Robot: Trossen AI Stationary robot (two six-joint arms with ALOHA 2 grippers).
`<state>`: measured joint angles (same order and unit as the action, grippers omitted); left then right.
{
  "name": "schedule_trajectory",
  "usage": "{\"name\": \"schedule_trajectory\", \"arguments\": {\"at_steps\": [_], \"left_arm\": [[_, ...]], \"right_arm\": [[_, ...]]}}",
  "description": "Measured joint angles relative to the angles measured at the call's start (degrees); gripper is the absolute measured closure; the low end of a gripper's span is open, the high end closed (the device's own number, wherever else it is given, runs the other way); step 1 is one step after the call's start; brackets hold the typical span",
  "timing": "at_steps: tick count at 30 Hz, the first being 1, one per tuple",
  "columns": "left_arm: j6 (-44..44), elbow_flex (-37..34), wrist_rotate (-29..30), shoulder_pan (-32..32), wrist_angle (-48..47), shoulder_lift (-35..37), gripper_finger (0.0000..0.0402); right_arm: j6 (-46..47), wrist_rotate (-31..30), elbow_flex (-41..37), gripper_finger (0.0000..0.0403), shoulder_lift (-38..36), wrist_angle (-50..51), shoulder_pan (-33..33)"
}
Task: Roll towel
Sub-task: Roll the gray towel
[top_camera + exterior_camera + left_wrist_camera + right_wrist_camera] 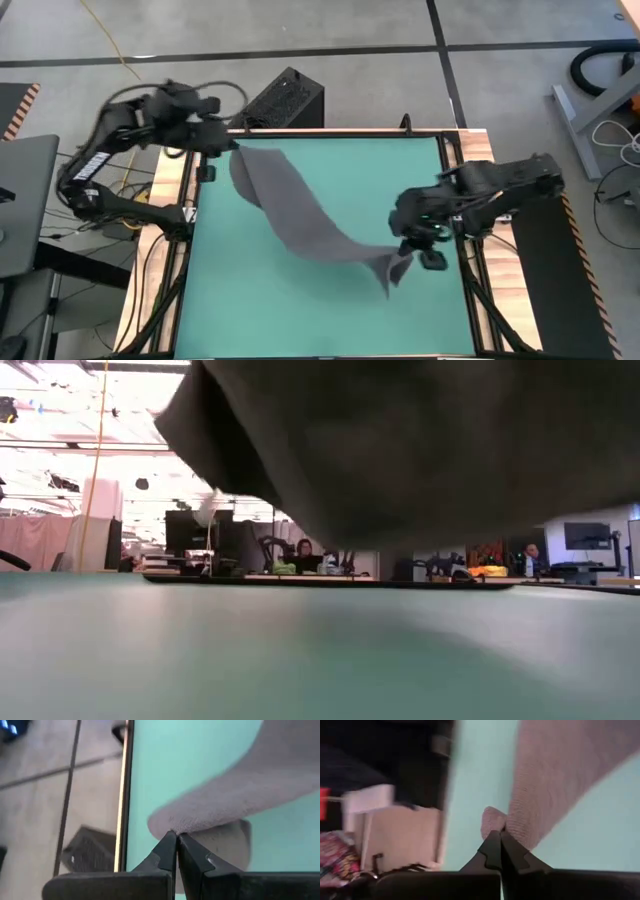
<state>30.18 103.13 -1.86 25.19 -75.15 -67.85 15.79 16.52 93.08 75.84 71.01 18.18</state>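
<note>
The dark grey towel [300, 215] hangs as a twisted band over the green mat [330, 320], from the far left to the near right. My left gripper [232, 148] is shut on its far-left end and my right gripper [412, 255] on its near-right end. In the low view the towel [400, 440] fills the top, and a strip of the room shows between it and the mat [300, 650]. My left gripper pinches the towel's far-left end at its edge [172, 826] between its two fingertips, slanting down from the table's far left. The cloth runs away from the fingers toward the other gripper, lifted off the mat and sagging. My right gripper pinches the towel's near-right end [506, 826] between its two fingertips, slanting down from the table's right. A small lobe of cloth [492, 820] sticks out past the tips, and a short flap [392, 272] hangs below them.
A black box [285, 100] stands on the floor beyond the table's far edge. A large grey panel sits left of the table. Wooden rails [165, 230] border the mat on both sides. People sit at desks far behind in the low view.
</note>
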Motion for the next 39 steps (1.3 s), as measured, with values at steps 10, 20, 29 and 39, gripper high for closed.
{"name": "schedule_trajectory", "arguments": {"at_steps": [10,20,29,39], "left_arm": [[-2.5,0.1,13.5,0.0,2.5,0.1,0.0401],[3.1,-1.5,25.5,1.5,9.4,-5.6,0.0401],[-2.6,-19.5,29.9,-5.9,-6.7,-8.3,0.0401],[-9.6,-44.1,29.1,-15.4,-1.0,-8.2,0.0401]], "right_arm": [[-15.9,-19.0,-2.3,0.0393,-4.8,-0.2,1.2],[-33.8,-39.3,-2.2,0.0393,-3.7,4.2,-10.6],[-21.4,-27.5,-13.9,0.0394,5.9,10.6,-1.6],[-21.2,-29.7,-18.6,0.0396,15.9,1.9,6.1]]}}
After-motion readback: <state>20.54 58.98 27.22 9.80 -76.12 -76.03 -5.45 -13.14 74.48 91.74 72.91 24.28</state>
